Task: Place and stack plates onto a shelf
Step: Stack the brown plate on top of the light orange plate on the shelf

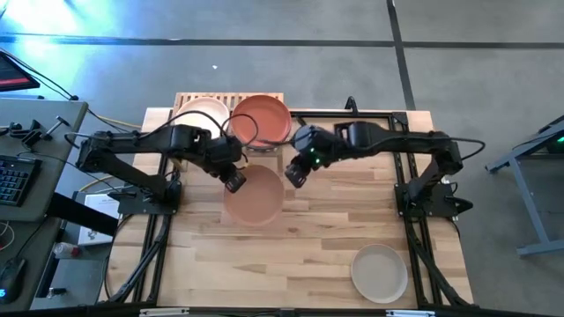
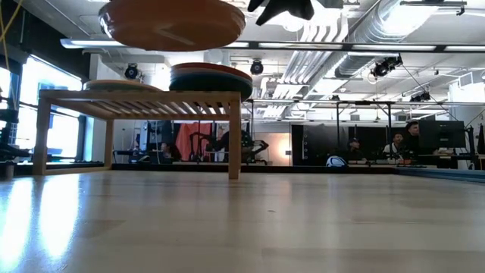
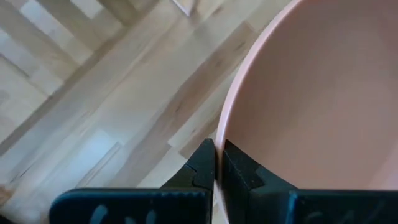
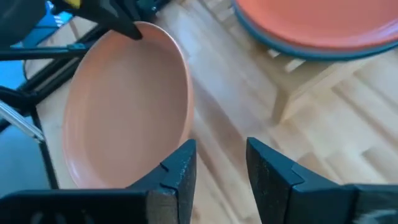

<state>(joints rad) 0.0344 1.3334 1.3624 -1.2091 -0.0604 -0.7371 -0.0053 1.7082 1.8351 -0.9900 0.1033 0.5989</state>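
Observation:
A peach plate point(image 1: 256, 198) hangs in the air over the middle of the table, seen from below in the low view point(image 2: 173, 21). My left gripper point(image 1: 233, 182) is shut on its far-left rim. My right gripper point(image 1: 295, 173) is open just off the plate's far-right edge; in its wrist view the fingers point(image 4: 221, 163) stand beside the rim point(image 4: 177, 134). The light-wood shelf point(image 2: 140, 102) stands at the far edge on its legs. It carries a stack topped by a terracotta plate point(image 1: 261, 119) over a teal one point(image 4: 273, 42), and a pale plate point(image 1: 203, 113) beside it. My left gripper pinches the peach plate's rim point(image 3: 219, 134) between its two fingers, one finger point(image 3: 242, 168) on the inner face and one on the outer. It comes slanting down from the far left. The plate is lifted clear of the table and lies nearly level.
A beige plate point(image 1: 380, 271) lies on the tabletop near the right near corner. The butcher-block tabletop point(image 1: 220, 255) stretches bare below the lifted plate. The arms' black frames run along both sides. People sit at desks far behind in the low view.

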